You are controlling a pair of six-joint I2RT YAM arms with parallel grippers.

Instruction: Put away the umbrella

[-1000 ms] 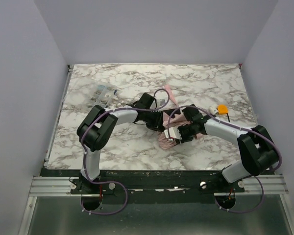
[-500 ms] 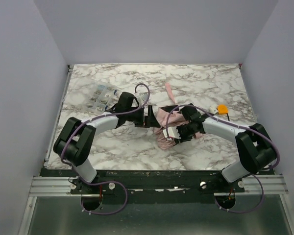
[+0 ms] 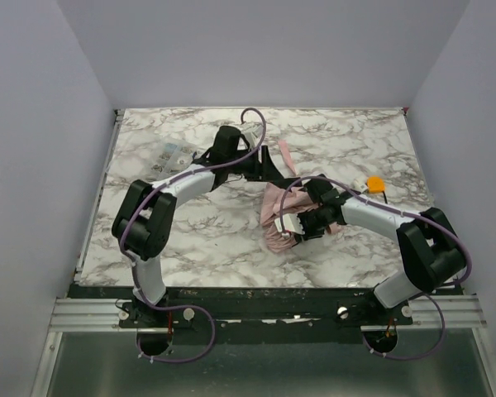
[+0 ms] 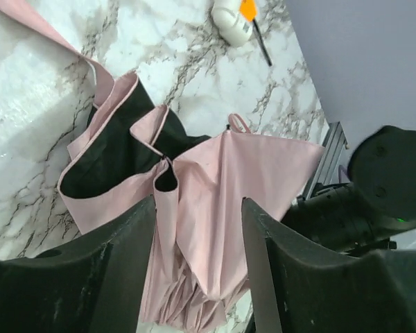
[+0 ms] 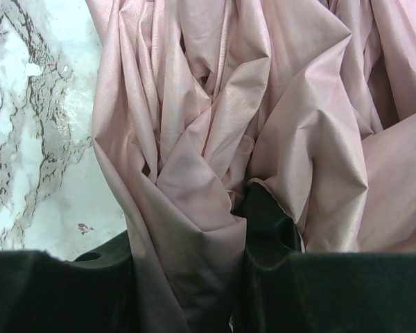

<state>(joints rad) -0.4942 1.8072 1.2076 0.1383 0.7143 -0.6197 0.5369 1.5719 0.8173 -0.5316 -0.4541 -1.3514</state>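
While right gripper [image 3: 296,225] pinches umbrella [image 3: 274,203] fabric in its jaws, left gripper [image 3: 266,163] hovers, jaws spread; likely gathering step. Next, left must catch loose folds.

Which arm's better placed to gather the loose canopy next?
Left, probably. The left gripper is open, holds nothing, and hangs over the loose folds of the umbrella. The right gripper is shut on fabric, so it's busy pinning it.
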